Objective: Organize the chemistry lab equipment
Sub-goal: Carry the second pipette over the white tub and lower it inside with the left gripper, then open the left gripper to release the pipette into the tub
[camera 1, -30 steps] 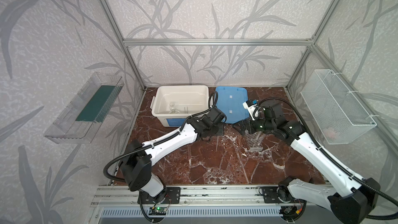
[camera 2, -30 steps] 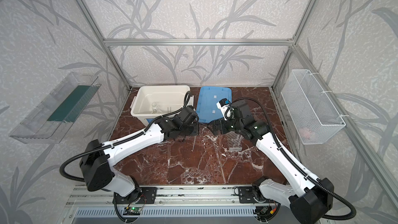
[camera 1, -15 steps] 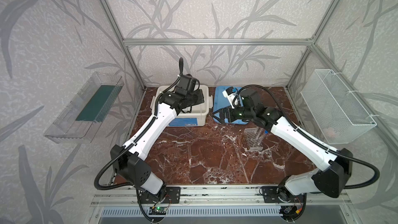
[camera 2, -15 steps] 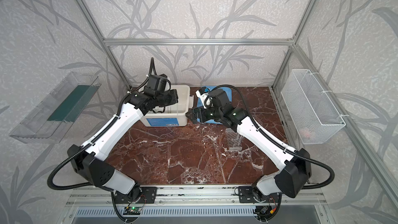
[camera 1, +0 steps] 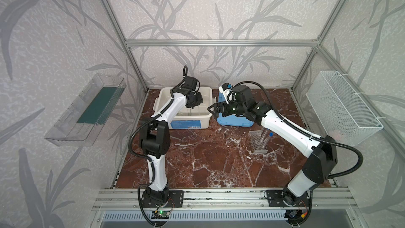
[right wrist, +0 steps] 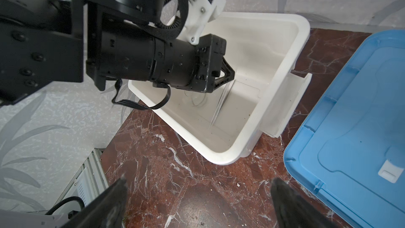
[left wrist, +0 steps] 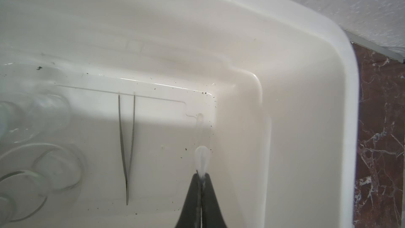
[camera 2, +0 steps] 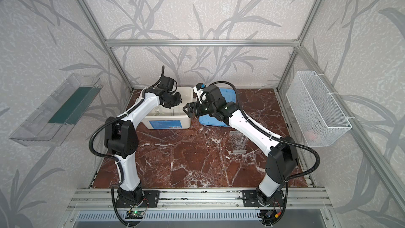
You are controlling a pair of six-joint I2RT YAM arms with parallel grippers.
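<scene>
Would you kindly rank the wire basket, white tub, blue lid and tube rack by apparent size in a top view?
1. wire basket, mounted higher, so nearness may inflate it
2. white tub
3. blue lid, partly hidden by the right arm
4. tube rack

One white tub [camera 1: 203,121] holds one pair of thin grey metal tweezers, one clear rod [left wrist: 201,159] near its inside corner, and two small glass vessels [left wrist: 47,115], both blurred. Just right of the tub lies one flat blue lid [camera 1: 232,122], and in front of the tub to the right stands one clear tube rack [camera 1: 257,144] in which two test tubes [camera 1: 270,134] can be made out, one showing a blue cap. On the wall left of the tub hangs one clear tray [camera 1: 65,132], and far right of the tub one white wire basket [camera 1: 350,115].
</scene>
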